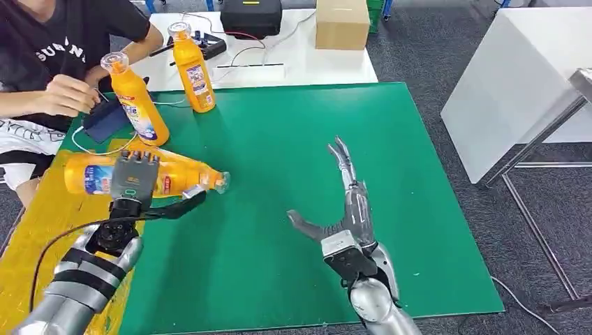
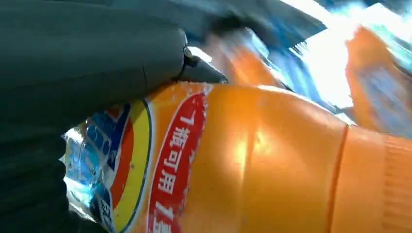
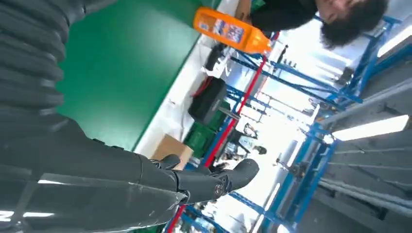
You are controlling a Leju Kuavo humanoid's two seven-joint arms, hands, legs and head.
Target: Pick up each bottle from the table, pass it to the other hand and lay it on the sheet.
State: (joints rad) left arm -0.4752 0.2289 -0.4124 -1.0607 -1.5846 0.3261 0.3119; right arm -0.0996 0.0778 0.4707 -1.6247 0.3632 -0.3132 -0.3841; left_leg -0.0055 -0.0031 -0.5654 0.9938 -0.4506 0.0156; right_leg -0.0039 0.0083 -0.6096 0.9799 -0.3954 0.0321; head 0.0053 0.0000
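The left robot hand grips an orange bottle lying sideways over the counter's left edge. The right robot hand waits spread and empty mid-counter. A clean handover probably needs the bottle's free neck end offered first.

I worked in a lab or workshop: blue steel racking stood beyond the green-covered table, with a black equipment case and cables on a white table behind it.
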